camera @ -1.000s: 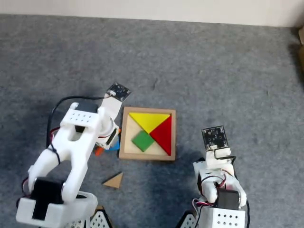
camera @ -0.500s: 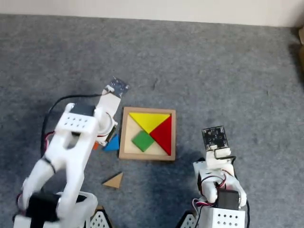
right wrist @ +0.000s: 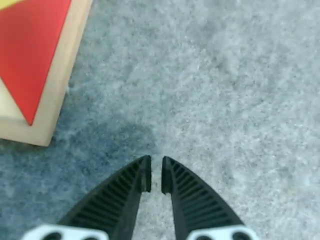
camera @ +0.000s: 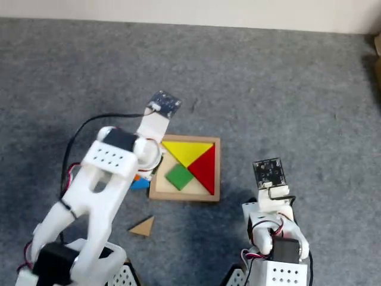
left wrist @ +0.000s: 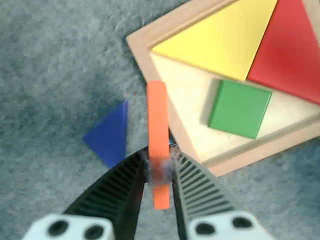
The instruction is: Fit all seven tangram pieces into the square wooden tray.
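Note:
The square wooden tray lies mid-table holding a yellow triangle, a red triangle and a green square. My left gripper is shut on an orange piece held on edge just above the tray's left rim. On the carpet beside that rim lies a blue triangle, partly under the left arm in the high view. A tan triangle lies nearer the arm bases. My right gripper is shut and empty over carpet off the tray's right corner.
Grey carpet covers the table around the tray. The right arm stands low by its base, right of the tray. A pale wall strip runs along the far edge.
The left arm has swung right, bringing the orange piece from beside the tray to over its left rim. It now covers more of the blue triangle. The right arm has not moved.

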